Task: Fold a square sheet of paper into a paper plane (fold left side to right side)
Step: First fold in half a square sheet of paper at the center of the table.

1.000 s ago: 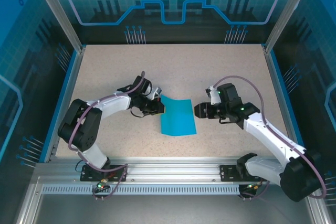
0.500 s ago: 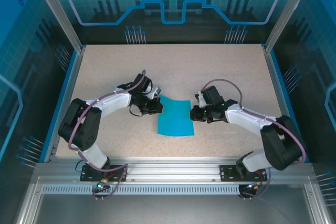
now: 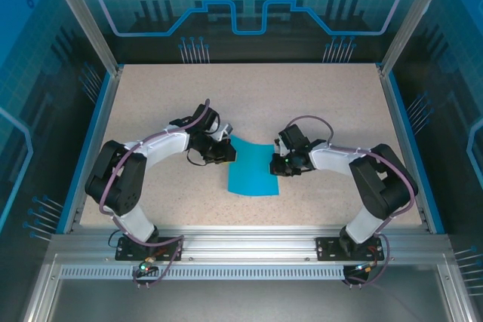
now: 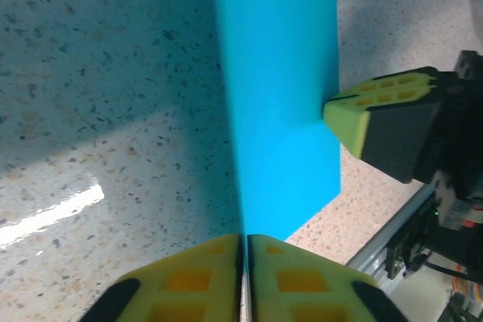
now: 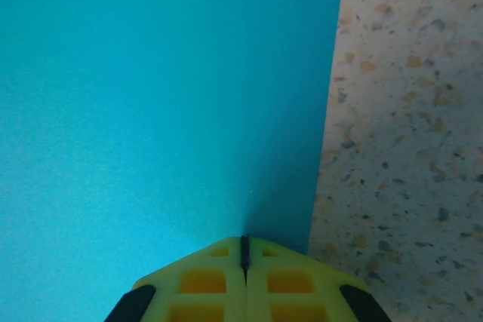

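Lying near the middle of a speckled table (image 3: 317, 103), the teal-blue sheet of paper (image 3: 253, 171) looks like an upright rectangle from the top camera, narrower than it is long. Its far edge rises slightly off the surface.

The left gripper (image 3: 229, 154) sits at the sheet's left edge, near its middle. From the left wrist camera, the paper (image 4: 279, 96) stretches away from that gripper (image 4: 243, 277). Its left edge runs straight into the thin seam between the two yellow pads, which are pressed together on it.

The right gripper (image 3: 275, 165) sits at the sheet's right edge, about level with the left one, so the paper lies between the two. From the right wrist camera, its pads (image 5: 244, 262) are fully closed, tips resting just inside the paper's (image 5: 151, 96) right border. Whether any paper is caught between them cannot be told. From the left wrist camera, the right gripper's yellow tip (image 4: 351, 122) touches that same edge.
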Tool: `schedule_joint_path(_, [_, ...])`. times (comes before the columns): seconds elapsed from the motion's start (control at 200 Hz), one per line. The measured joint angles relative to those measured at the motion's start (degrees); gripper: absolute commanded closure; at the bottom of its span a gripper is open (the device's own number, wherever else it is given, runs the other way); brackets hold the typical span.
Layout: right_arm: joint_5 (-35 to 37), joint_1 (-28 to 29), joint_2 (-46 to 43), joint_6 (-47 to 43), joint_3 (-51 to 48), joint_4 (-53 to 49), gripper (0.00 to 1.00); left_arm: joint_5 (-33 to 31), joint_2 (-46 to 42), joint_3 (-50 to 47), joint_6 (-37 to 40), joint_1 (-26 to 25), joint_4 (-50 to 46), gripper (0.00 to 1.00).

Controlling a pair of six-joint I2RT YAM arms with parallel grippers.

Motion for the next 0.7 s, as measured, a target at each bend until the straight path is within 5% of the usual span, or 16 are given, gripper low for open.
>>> schedule_joint_path(0.275, [1.03, 0.85, 0.17, 0.17, 0.22, 0.13, 1.00, 4.96, 0.26, 0.02, -3.54, -0.48, 3.63, 0.53])
schedule_joint_path(0.7, [1.51, 1.14, -0.63, 0.61, -1.07, 1.95, 0.99, 7.89, 5.79, 1.88, -7.34, -2.56, 8.57, 0.46])
